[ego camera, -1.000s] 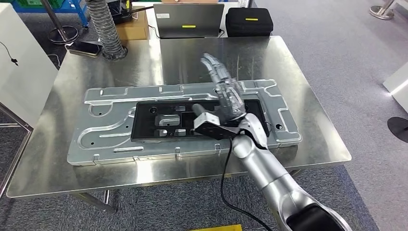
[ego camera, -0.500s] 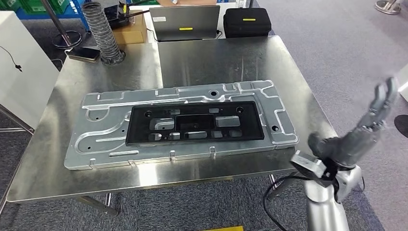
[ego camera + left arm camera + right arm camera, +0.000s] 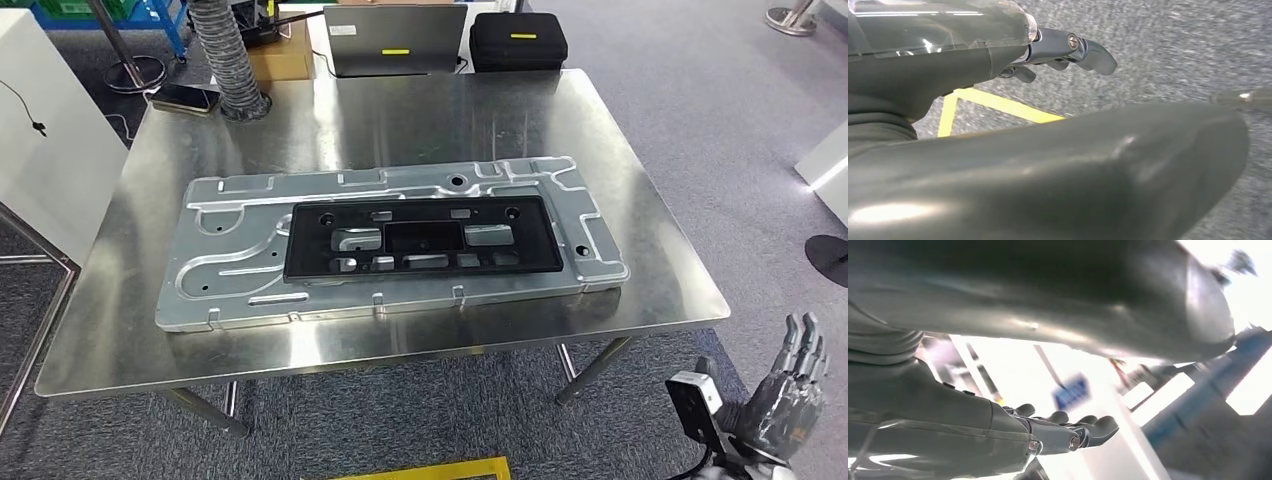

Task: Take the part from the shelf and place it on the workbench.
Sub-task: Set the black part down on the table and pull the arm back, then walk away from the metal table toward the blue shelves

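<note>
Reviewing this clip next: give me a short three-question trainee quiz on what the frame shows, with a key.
1. True or false: the black part lies on the silver plate on the workbench.
2. Multiple choice: where is the right hand?
A. pressing on the black part
B. off the workbench, low by its near right corner, holding nothing
C. resting on the laptop
3. Fill in: at the far edge of the workbench, right of the laptop, sits a black ____.

Key: 1 true; 2 B; 3 case.
</note>
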